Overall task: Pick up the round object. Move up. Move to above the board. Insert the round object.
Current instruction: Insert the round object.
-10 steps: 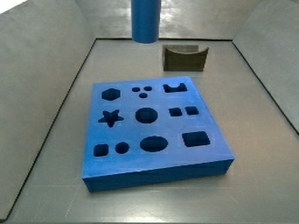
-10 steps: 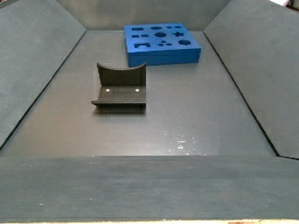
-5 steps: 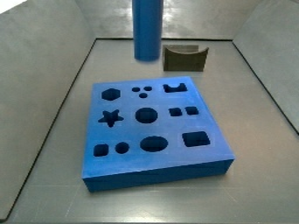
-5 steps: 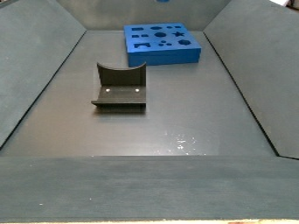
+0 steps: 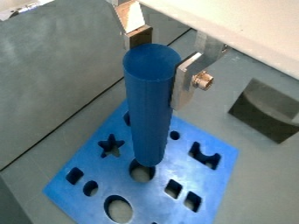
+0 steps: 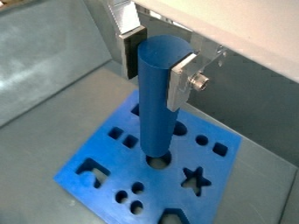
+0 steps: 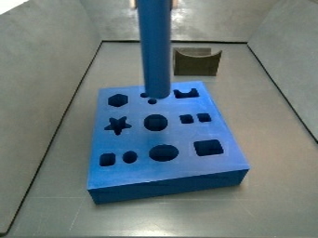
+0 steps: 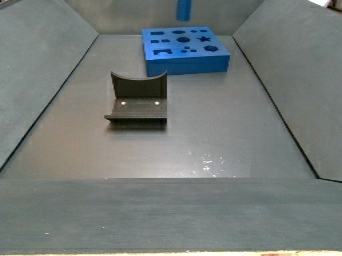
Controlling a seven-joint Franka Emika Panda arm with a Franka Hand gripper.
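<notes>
The round object is a tall blue cylinder (image 7: 152, 46), held upright by my gripper (image 5: 163, 51), which is shut on its upper end. Both wrist views show the silver fingers (image 6: 184, 74) against its sides. The peg's lower end hangs above a round hole in the top of the blue board (image 7: 187, 135), near the small circles at the far side. The board also shows in both wrist views (image 5: 93, 166) (image 6: 111, 156) and, with the peg (image 8: 185, 10) above it, at the far end of a side view (image 8: 187, 62).
The dark fixture (image 7: 196, 61) stands on the grey floor behind the board; in a side view (image 8: 136, 100) it is in the middle of the bin. Sloping grey walls (image 7: 62, 112) enclose the floor on both sides.
The peg has come down toward the board's top and shifted toward the round hole. The board and the fixture have not moved.
</notes>
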